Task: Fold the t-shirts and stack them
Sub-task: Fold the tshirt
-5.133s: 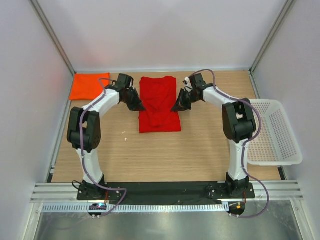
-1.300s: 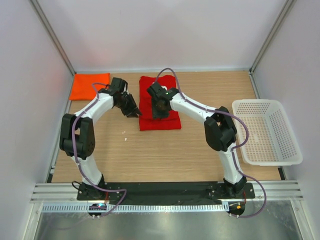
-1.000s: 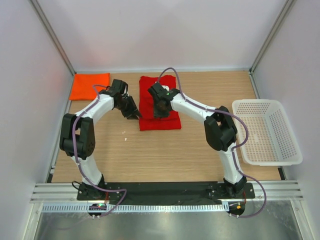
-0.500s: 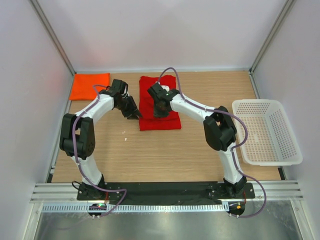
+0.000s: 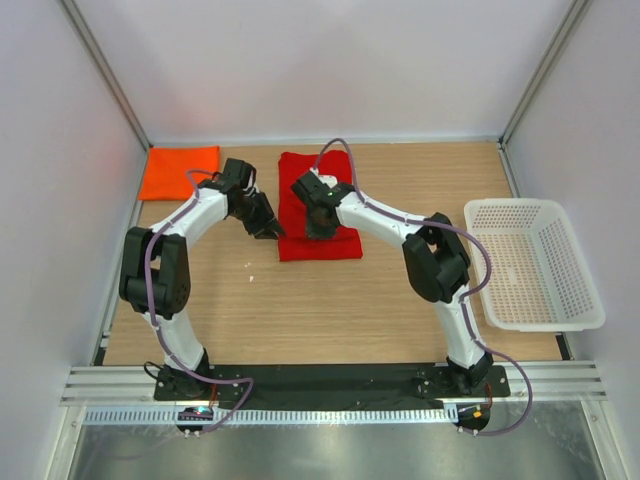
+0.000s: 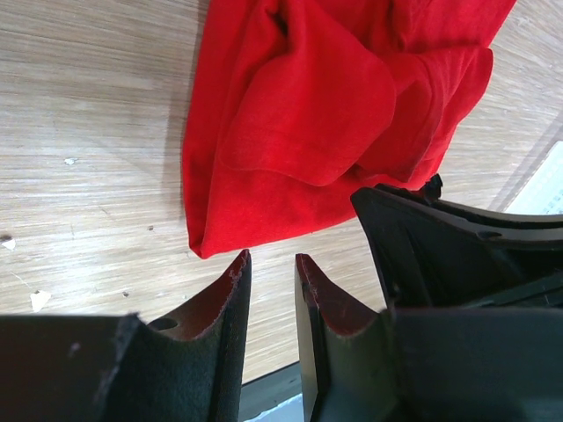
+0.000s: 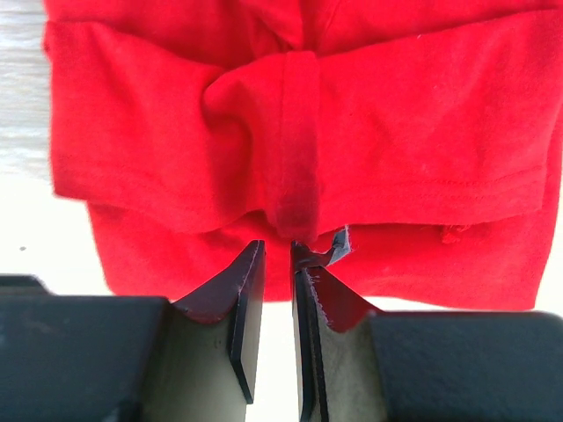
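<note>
The red t-shirt (image 5: pixel 338 242) lies partly folded at the middle of the table, its layers rumpled. My right gripper (image 5: pixel 318 224) reaches down onto its middle. In the right wrist view its jaws (image 7: pixel 277 247) are slightly open at a raised ridge of the red cloth (image 7: pixel 297 149). My left gripper (image 5: pixel 271 230) hovers by the shirt's near left corner (image 6: pixel 204 246). Those jaws (image 6: pixel 271 257) stand slightly open, with only bare wood between them. The orange t-shirt (image 5: pixel 180 170) rests folded flat at the far left corner.
A white mesh basket (image 5: pixel 535 204) stands at the right edge of the table. Small white crumbs (image 5: pixel 250 265) dot the wood (image 5: pixel 330 300) near the left arm. Walls close in the left, far and right sides.
The right gripper's jaws have opened slightly at the cloth ridge, and its wrist has edged slightly left over the red shirt. The left arm has stayed in place.
</note>
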Action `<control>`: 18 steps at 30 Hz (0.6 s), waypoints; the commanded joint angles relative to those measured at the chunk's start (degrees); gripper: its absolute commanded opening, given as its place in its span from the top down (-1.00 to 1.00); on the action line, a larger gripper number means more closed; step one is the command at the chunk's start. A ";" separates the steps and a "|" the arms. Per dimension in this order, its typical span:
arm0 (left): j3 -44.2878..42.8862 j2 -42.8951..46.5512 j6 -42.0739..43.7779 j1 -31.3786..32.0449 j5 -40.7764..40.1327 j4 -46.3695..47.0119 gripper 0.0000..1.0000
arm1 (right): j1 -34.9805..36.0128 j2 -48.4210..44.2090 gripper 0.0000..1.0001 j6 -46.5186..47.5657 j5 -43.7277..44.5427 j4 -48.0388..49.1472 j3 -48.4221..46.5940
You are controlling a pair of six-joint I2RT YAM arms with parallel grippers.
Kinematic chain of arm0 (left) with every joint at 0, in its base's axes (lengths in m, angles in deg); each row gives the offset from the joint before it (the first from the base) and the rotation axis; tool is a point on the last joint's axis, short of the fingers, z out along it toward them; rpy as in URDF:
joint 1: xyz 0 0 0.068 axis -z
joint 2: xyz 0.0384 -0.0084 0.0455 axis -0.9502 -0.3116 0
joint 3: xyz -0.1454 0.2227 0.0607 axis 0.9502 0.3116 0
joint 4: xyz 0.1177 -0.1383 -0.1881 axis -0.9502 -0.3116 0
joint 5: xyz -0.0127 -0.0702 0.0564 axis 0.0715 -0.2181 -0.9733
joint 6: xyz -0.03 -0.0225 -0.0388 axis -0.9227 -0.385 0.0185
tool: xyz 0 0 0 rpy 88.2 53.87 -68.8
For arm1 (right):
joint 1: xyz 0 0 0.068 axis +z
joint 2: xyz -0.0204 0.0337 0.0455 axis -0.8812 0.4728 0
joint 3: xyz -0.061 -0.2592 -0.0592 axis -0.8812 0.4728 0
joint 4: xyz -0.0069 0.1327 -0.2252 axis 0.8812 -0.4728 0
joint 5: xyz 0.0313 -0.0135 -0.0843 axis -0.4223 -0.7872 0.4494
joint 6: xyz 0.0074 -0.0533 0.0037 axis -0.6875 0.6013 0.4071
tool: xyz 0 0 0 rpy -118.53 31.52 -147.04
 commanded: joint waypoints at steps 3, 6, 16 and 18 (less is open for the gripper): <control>-1.12 1.48 1.74 -0.07 0.96 -0.84 0.44 | -0.29 1.96 0.49 -0.13 3.35 1.11 -0.60; -1.56 1.92 2.53 -0.07 0.17 -1.55 0.43 | -0.29 2.22 0.49 -0.31 3.09 1.19 -0.77; -2.00 1.75 2.71 0.02 0.17 -2.08 0.43 | -2.04 4.50 0.46 1.97 5.81 4.35 -2.09; -1.82 1.92 2.79 -0.07 0.08 -2.34 0.43 | -2.66 5.47 0.45 3.55 6.33 5.93 -3.67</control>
